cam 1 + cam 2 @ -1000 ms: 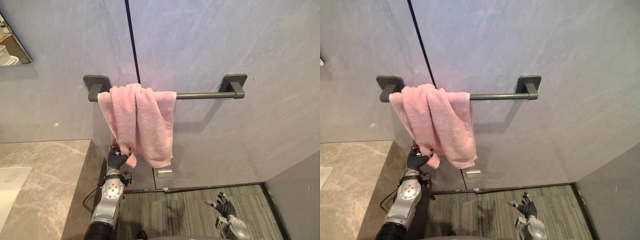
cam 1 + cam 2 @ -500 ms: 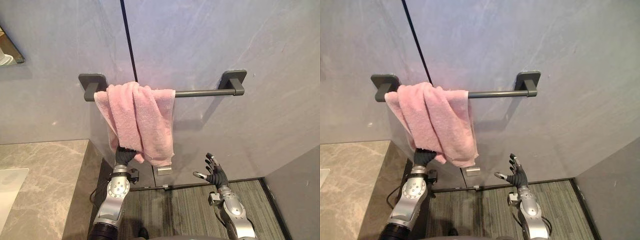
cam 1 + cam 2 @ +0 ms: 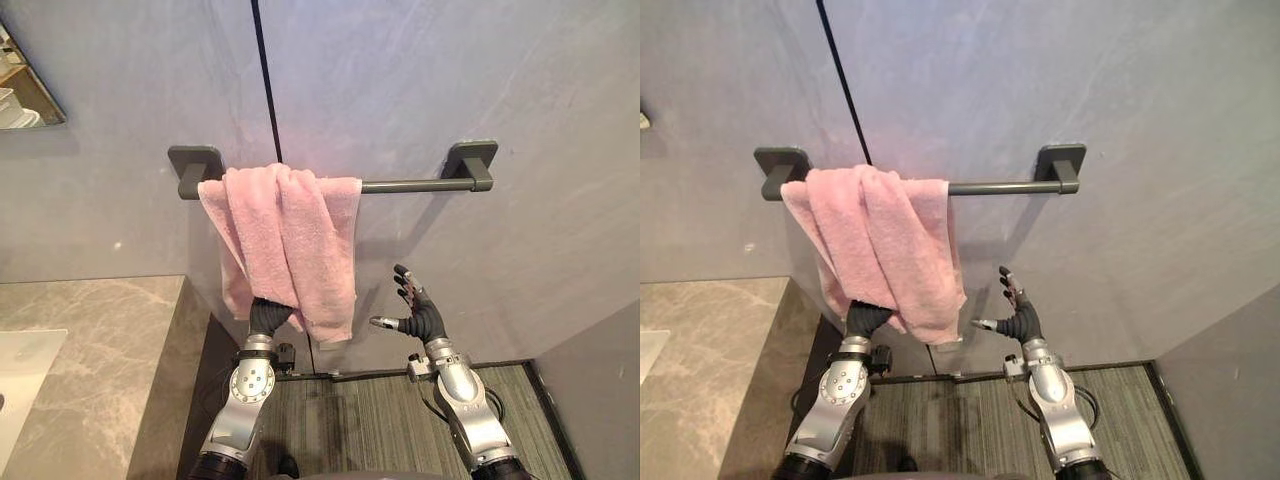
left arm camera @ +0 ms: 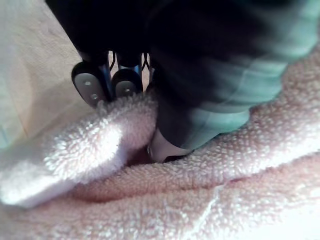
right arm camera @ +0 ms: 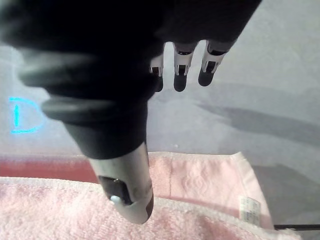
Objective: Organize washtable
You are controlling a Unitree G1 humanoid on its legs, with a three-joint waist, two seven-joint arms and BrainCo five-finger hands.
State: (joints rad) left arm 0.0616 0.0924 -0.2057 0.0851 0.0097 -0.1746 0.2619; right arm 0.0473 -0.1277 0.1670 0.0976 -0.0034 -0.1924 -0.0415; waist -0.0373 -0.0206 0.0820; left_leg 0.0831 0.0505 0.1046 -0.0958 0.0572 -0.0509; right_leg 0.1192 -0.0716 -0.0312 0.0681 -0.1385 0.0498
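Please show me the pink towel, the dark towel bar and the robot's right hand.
The pink terry towel (image 3: 290,240), left eye view, middle of the hanging cloth.
The dark grey metal towel bar (image 3: 410,185), left eye view, bare rod beside the towel.
The right hand (image 3: 425,320), left eye view, on its palm.

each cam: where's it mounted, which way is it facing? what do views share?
Left eye view: on the head, facing the wall; pink towel on towel bar, marble counter; both arms, left hand, right hand.
Right eye view: same head, slightly aside; same scene, both arms.
Left wrist view: looks along its fingers, which pinch a towel fold.
Right wrist view: looks past straight fingers at towel edge and wall.
Shared: all four see the towel.
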